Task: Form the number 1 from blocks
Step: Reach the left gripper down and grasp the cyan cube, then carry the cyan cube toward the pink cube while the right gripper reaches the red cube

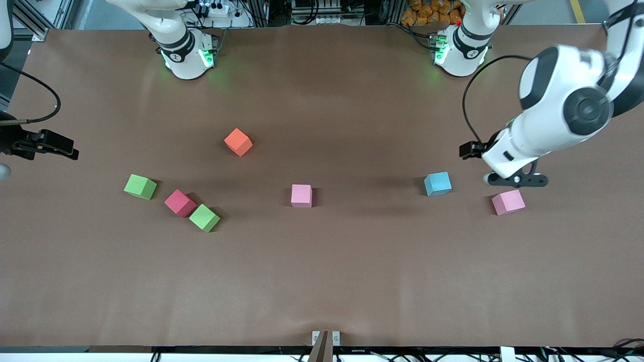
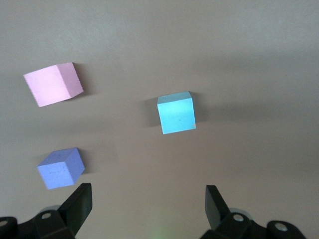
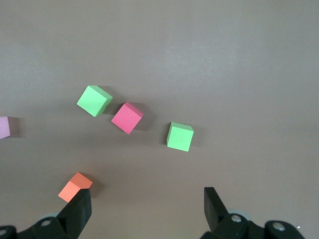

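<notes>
The blocks lie scattered on the brown table. Orange (image 1: pixel 238 142) is farthest from the front camera. Green (image 1: pixel 140 186), crimson (image 1: pixel 179 203) and a second green (image 1: pixel 204 217) cluster toward the right arm's end. One pink block (image 1: pixel 301 195) sits mid-table. Sky blue (image 1: pixel 437 183) and another pink (image 1: pixel 508 201) lie toward the left arm's end. A purple block (image 2: pixel 61 168) shows only in the left wrist view, beside the left gripper's finger. My left gripper (image 2: pixel 148 196) hangs open and empty over the table near sky blue (image 2: pixel 176 113). My right gripper (image 3: pixel 147 199) is open and empty high up at the right arm's end of the table.
The left arm's hand (image 1: pixel 513 171) hangs over the table between the sky blue and pink blocks and covers the purple one in the front view. A black cable (image 1: pixel 473 100) loops beside it. The table's front edge carries a small bracket (image 1: pixel 325 338).
</notes>
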`<state>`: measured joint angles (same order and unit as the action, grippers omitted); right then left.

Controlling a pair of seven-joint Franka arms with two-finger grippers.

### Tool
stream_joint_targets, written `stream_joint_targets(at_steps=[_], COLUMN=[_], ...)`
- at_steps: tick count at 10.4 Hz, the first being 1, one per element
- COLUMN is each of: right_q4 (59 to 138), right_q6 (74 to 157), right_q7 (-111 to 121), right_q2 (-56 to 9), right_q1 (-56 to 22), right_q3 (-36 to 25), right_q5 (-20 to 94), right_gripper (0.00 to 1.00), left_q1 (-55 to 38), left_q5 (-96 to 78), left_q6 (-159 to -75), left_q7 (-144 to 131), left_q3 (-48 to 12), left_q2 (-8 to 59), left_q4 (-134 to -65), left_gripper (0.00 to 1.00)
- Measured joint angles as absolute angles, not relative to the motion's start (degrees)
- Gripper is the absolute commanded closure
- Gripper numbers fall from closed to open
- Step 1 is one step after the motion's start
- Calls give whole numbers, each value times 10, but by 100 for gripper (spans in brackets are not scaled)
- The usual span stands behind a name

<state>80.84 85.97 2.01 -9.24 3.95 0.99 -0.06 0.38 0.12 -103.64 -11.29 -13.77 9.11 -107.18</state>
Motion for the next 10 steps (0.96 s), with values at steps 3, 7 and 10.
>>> stream_joint_targets(at_steps=[3,7,10], right_q4=[809,811,813], right_q6=[862,868,868], right_q7=[20,20,20], right_q2=[-93,-93,-93], right_q1=[39,39,39], right_q3=[10,10,10], right_q5=[-1,-1,-1], right_gripper=[0,0,0], left_q1=[-1,-8,-22], left_q5=[1,5,16], left_q6=[-1100,-1179,-1189], left_q7=[-145,-196,-230], left_q3=[-138,-138,-138], left_q2=[169,251,287], left_q4=[-1091,-1091,-1090], left_gripper=[0,0,0])
